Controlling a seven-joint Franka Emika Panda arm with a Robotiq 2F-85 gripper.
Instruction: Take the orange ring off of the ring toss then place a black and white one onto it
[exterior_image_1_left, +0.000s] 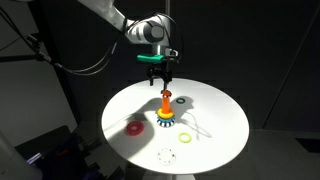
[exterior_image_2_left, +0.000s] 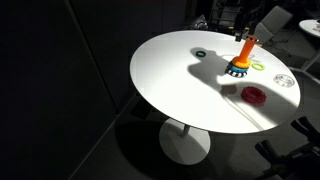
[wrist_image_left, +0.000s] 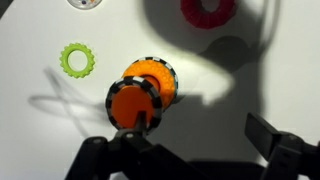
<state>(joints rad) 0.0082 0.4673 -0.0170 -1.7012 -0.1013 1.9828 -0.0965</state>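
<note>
— Asking about the claw: spread or pinching?

— Showing the claw (exterior_image_1_left: 158, 77) spread wide in an exterior view, pinching nothing. Hovering right above the peg (exterior_image_1_left: 166, 101), clear of its tip and touching nothing.

— Wondering how the wrist view is framing that.

— Looking almost straight down the peg there. Showing two dark fingers (wrist_image_left: 283, 150) standing far apart along the bottom edge. Placing the peg's round orange top right by the tip of the finger at the frame's left.

— Asking after the black-white ring.

— Sitting threaded on the peg, the black-white ring (exterior_image_1_left: 165, 122), resting low beneath the blue ring. Lying directly beneath the claw, well below the fingertips. Appearing in the wrist view as a checked rim around the orange.

— Asking after the orange ring.

— Sitting threaded on the peg, the orange ring (exterior_image_1_left: 133, 127), stacked above the blue ring. Sitting well below the claw in both exterior views.

— Asking about anything else lying nearby.

— Showing a green ring (exterior_image_1_left: 186, 137) lying near the base, a dark ring (exterior_image_1_left: 181, 99) lying behind it, and a pale ring (exterior_image_1_left: 168, 155) lying near the table's front edge.
</note>
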